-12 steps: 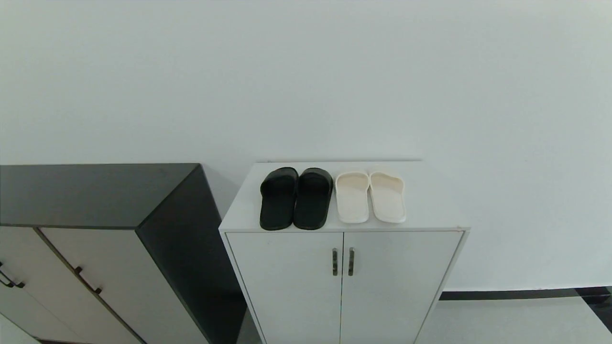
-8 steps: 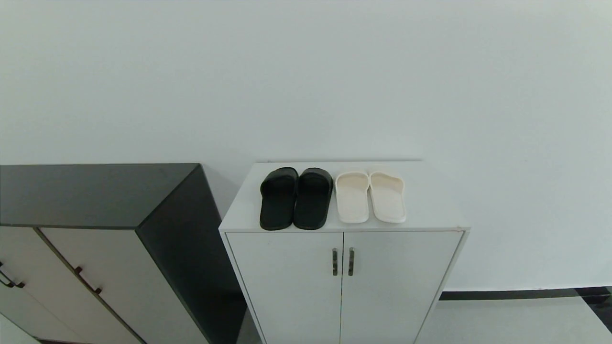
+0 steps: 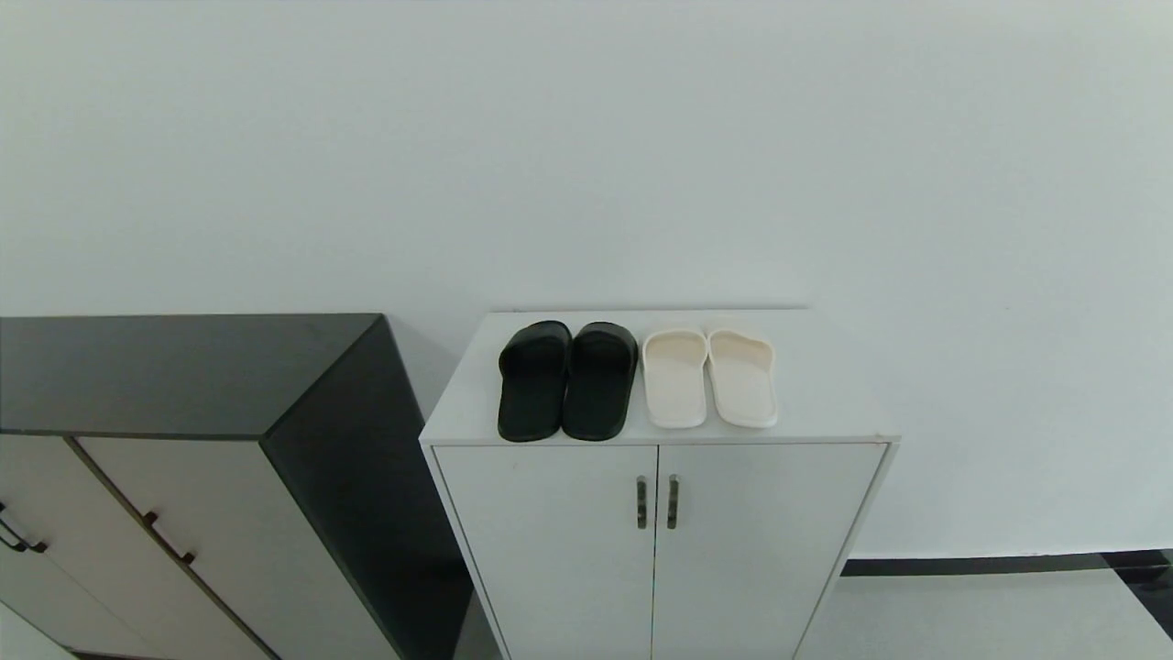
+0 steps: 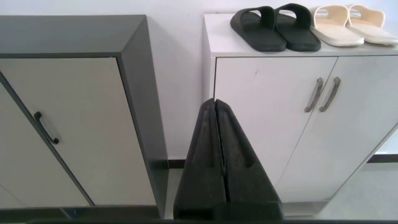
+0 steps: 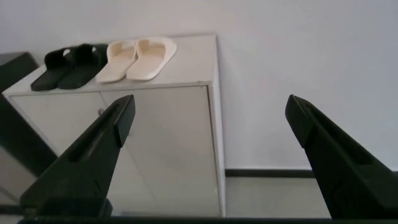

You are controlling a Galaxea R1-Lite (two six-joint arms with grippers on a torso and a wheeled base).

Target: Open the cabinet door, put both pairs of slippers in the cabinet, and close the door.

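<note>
The small white two-door cabinet (image 3: 550, 550) stands closed against the wall. Both pairs lie on its top, side by side: the black rubber slide slippers (image 3: 566, 380) on the robot's left, the cream foam slide slippers (image 3: 710, 378) just beside them on the right.

The left door handle (image 3: 641, 502) and the right door handle (image 3: 674, 501) are slim vertical metal bars, close together at the middle seam. They look stiff and smooth, so a hold across the middle of one bar seems safest. The door is probably light and swings from its outer edge.

The slippers look light, soft and easy to bend – the strap over the toes, or the two inner edges pinched together, should give a good hold.

The left gripper (image 4: 216, 104) has its fingers pressed together with nothing between them. The right gripper (image 5: 210, 106) has its fingers spread wide and empty. Both are well apart from the cabinet.

A larger cabinet with a black top (image 3: 183, 376) stands just beside the white one.
</note>
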